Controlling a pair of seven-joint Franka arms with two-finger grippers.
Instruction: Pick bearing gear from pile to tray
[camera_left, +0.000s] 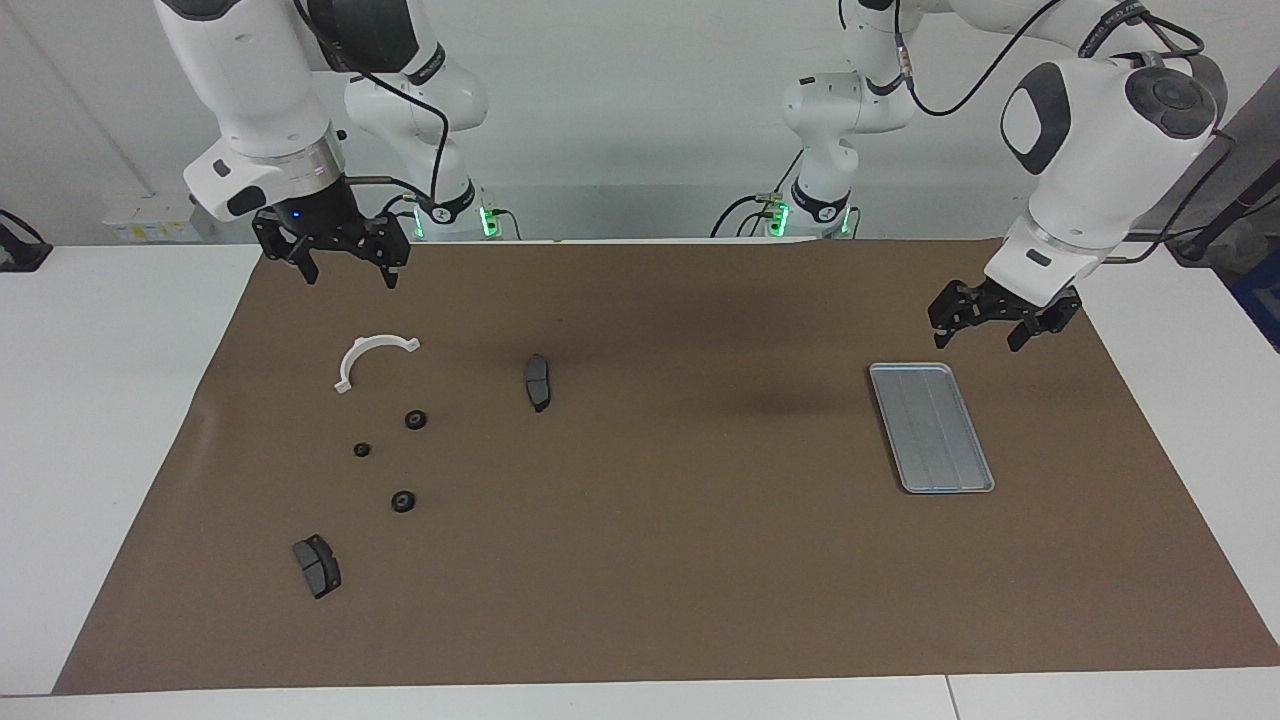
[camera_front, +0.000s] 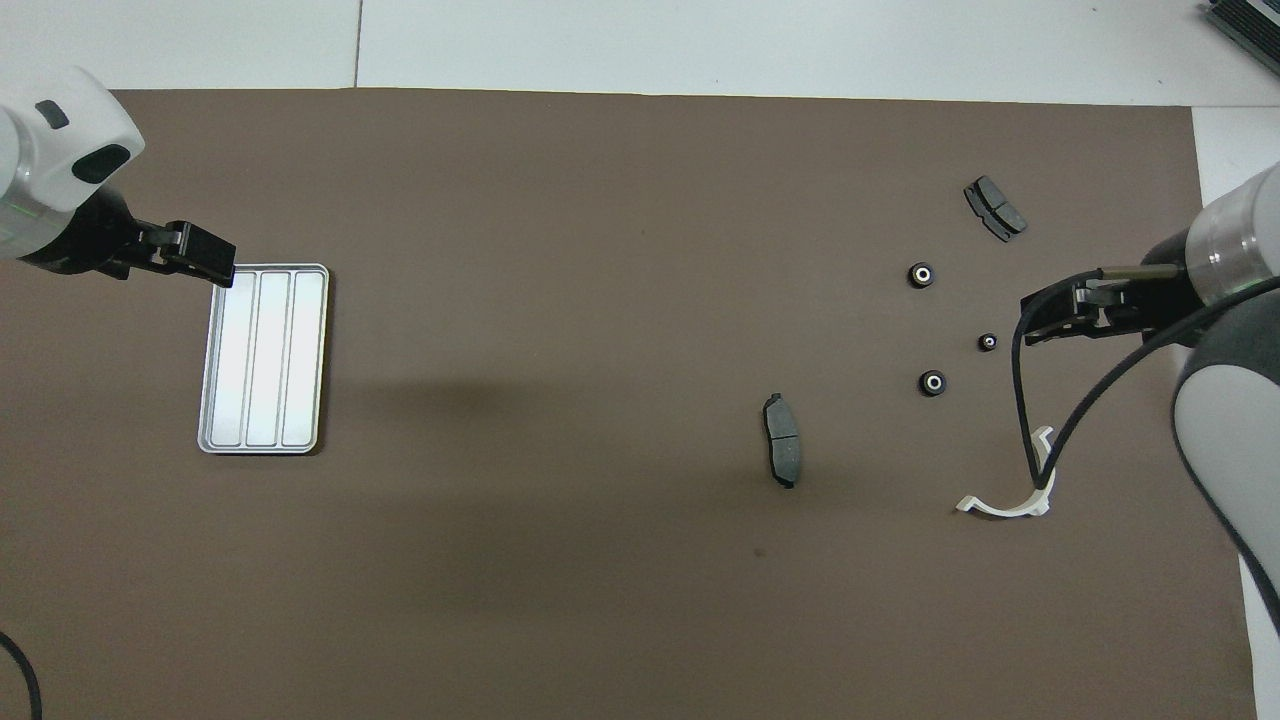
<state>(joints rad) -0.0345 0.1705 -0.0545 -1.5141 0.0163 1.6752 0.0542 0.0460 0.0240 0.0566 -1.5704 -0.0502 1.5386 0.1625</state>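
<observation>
Up over the brown mat's edge at its own end of the surface, the right pincer (camera_left: 345, 262) hangs spread and empty. Just past it lies the pile: a white curved bracket (camera_left: 371, 357), three black ring gears (camera_left: 416, 419) (small ones), and two dark brake pads (camera_left: 537, 381), one out toward mid-mat. At the other end, the left pincer (camera_left: 1000, 320) hovers spread beside the tray (camera_left: 930, 428), empty.
</observation>
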